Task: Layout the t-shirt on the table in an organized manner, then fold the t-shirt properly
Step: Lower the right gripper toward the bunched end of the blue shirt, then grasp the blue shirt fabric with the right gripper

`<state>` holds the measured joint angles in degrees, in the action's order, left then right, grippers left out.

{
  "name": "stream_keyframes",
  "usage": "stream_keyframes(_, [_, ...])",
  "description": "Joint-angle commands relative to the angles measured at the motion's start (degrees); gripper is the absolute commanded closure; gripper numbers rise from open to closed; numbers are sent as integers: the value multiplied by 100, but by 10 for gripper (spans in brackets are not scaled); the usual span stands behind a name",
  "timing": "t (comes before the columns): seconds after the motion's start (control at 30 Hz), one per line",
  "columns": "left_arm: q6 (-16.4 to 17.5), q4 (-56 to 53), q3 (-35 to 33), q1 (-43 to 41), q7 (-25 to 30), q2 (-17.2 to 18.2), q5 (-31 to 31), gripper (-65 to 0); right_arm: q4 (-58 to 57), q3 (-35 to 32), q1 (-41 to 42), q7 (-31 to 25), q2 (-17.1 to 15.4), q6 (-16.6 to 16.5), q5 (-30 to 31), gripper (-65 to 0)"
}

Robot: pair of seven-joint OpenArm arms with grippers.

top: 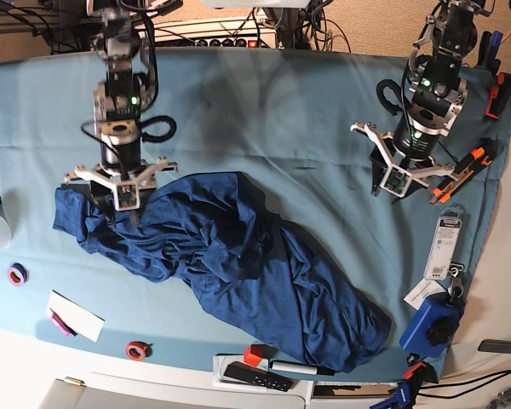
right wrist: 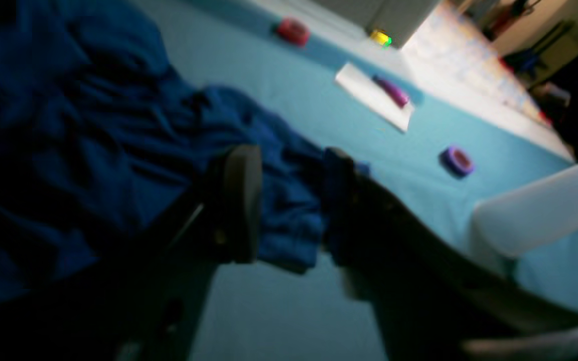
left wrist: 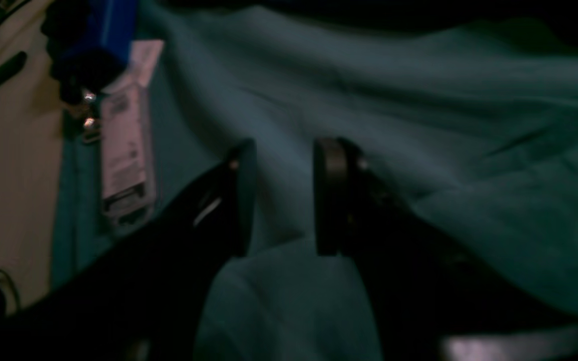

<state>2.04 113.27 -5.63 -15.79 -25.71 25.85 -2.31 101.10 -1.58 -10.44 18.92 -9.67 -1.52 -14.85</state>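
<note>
The dark navy t-shirt (top: 238,264) lies crumpled in a long diagonal heap on the teal-draped table (top: 264,119), running from left of centre to the front right. My right gripper (top: 123,200) hangs over the shirt's left end. In the right wrist view its fingers (right wrist: 241,200) stand apart with nothing between them, so the right gripper (right wrist: 291,170) is open. My left gripper (top: 398,183) is far from the shirt, above bare table cloth (left wrist: 419,125). The left gripper (left wrist: 284,165) is open with nothing in it.
A purple tape roll (top: 17,274), a white card with a purple pen (top: 75,315) and a red tape roll (top: 136,349) sit front left. A remote (top: 255,375) lies at the front edge. A blue box (top: 432,322), a packaged tag (top: 445,243) and orange-handled tools (top: 468,166) lie right.
</note>
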Motion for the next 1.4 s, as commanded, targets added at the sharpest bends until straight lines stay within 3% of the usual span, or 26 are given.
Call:
stream_keyframes(0.0, [35, 101, 24, 42, 131, 50, -50, -204, -2, 13, 173, -170, -31, -37, 103, -294])
stream_keyframes(0.1, [105, 101, 24, 42, 131, 50, -164, -204, -146, 13, 413, -81, -11, -321, 658, -327])
stream_keyframes(0.3, [103, 101, 24, 42, 129, 50, -160, -204, -146, 13, 863, 87, 437, -435, 1235, -327])
stream_keyframes(0.43, [103, 101, 24, 39, 129, 50, -160, -204, -149, 11, 1040, 221, 715, -758, 1294, -327])
stream_keyframes(0.77, [103, 101, 24, 42, 129, 50, -157, -204, -1241, 2, 1534, 166, 881, -848, 1508, -327])
stream_keyframes(0.9, [103, 101, 24, 55, 133, 50, -157, -205, -1233, -4, 1641, 192, 1086, -1241, 1552, -327])
stream_keyframes(1.07, [103, 101, 24, 57, 170, 50, -157, -204, -1233, -452, 1646, 219, 1204, -1228, 1530, -327])
stream_keyframes(1.23, [103, 101, 24, 57, 170, 50, -155, -204, -1235, -894, 1646, 332, 1207, -861, 1180, -327])
stream_keyframes(1.37, [105, 101, 24, 57, 170, 50, -157, -204, -1307, -881, 1650, 540, 1204, -763, 866, -327])
